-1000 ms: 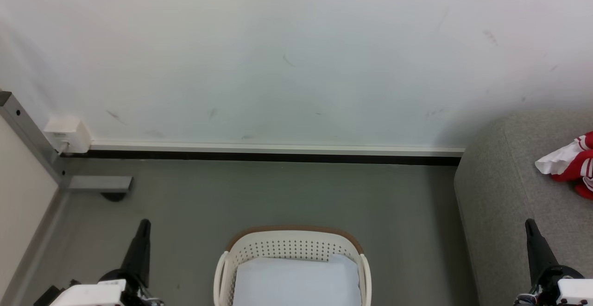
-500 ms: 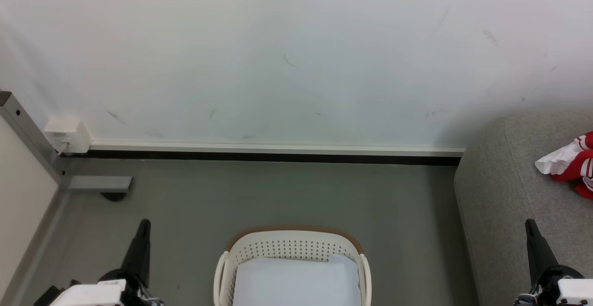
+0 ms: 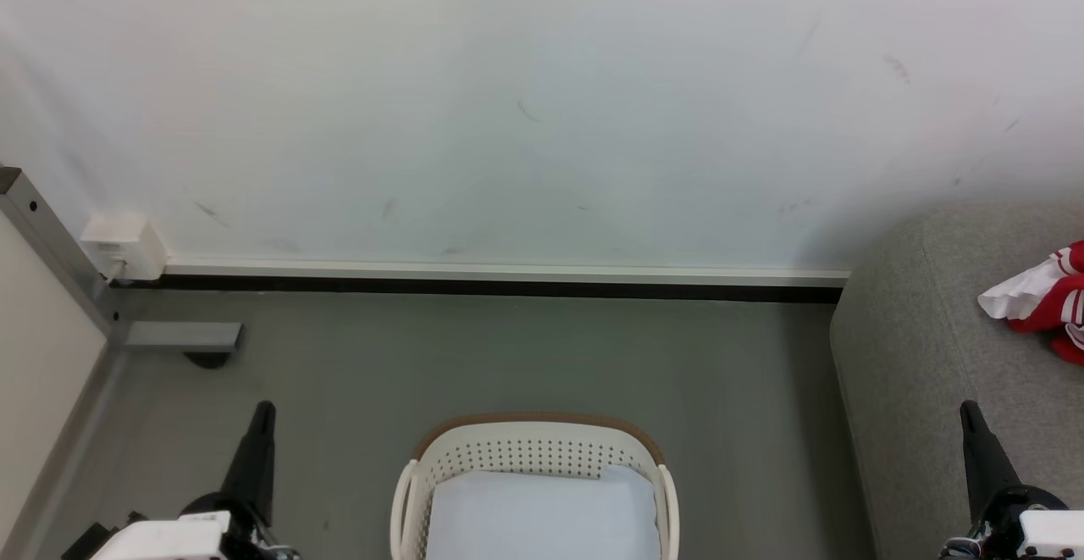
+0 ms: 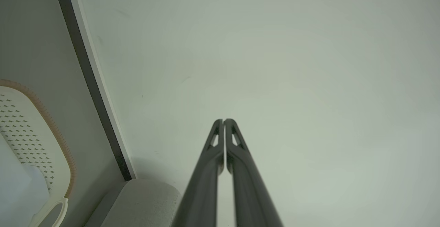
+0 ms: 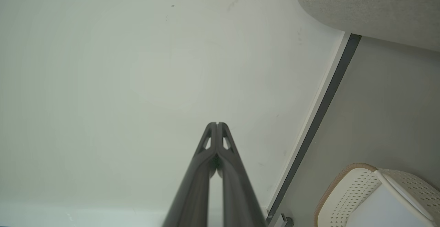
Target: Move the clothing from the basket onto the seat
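The clothing (image 3: 1048,304) lay bunched on the seat (image 3: 923,348) at the right edge of the head view, red with white striped trim and a white fold sticking out to the left; the frame edge cut off part of it. The seat's rounded corner stood close to the wall (image 3: 542,102), above the dark skirting strip (image 3: 508,289).

The basket (image 3: 542,418) stood on the floor (image 3: 508,357) at the bottom centre, well apart from the clothing and a little way off the seat's side. A pale lining sheet (image 3: 542,513) lay flat inside it.

The left gripper (image 3: 265,409) rose from the lower left of the head view, left of the basket, over bare floor, its pale wrist housing at the bottom edge and its tip pointing up toward the wall. In the left wrist view its fingers (image 4: 206,185) met at the tips, pressed together with nothing between them, the basket's rim off to the side.

The right gripper (image 3: 967,409) rose from the lower right in much the same pose, tip upward, seen against the seat's fabric. In the right wrist view its fingers (image 5: 196,192) were likewise closed tip to tip and held nothing, aimed at the wall.
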Robot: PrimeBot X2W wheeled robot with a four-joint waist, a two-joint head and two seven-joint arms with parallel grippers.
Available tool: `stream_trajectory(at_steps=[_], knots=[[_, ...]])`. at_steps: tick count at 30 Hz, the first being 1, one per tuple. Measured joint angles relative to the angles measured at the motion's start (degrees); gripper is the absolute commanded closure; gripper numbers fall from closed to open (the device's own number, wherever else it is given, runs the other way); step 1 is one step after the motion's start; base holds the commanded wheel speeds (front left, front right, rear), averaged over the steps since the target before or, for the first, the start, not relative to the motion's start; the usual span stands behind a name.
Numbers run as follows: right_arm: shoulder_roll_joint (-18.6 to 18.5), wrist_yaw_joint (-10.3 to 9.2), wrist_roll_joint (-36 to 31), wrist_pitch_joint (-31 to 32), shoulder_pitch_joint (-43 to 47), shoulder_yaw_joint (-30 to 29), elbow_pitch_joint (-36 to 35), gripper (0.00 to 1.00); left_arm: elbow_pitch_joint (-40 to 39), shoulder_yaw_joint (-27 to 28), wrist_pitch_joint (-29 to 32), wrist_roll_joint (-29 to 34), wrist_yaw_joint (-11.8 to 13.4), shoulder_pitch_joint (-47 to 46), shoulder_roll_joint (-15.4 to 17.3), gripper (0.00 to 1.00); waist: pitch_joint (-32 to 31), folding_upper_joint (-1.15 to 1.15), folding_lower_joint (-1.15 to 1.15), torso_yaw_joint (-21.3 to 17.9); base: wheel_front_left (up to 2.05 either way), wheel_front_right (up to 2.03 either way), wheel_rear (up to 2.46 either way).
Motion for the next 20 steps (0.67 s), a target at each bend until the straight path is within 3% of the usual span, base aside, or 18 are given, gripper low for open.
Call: stream_trajectory(at_steps=[20], knots=[[0.0,0.0,0.0,0.0,0.0,0.0,0.0,1.0,0.0,0.0,0.0,0.0,0.0,0.0,0.0,1.0,0.0,0.0,0.0,0.0,0.0,0.0,0.0]])
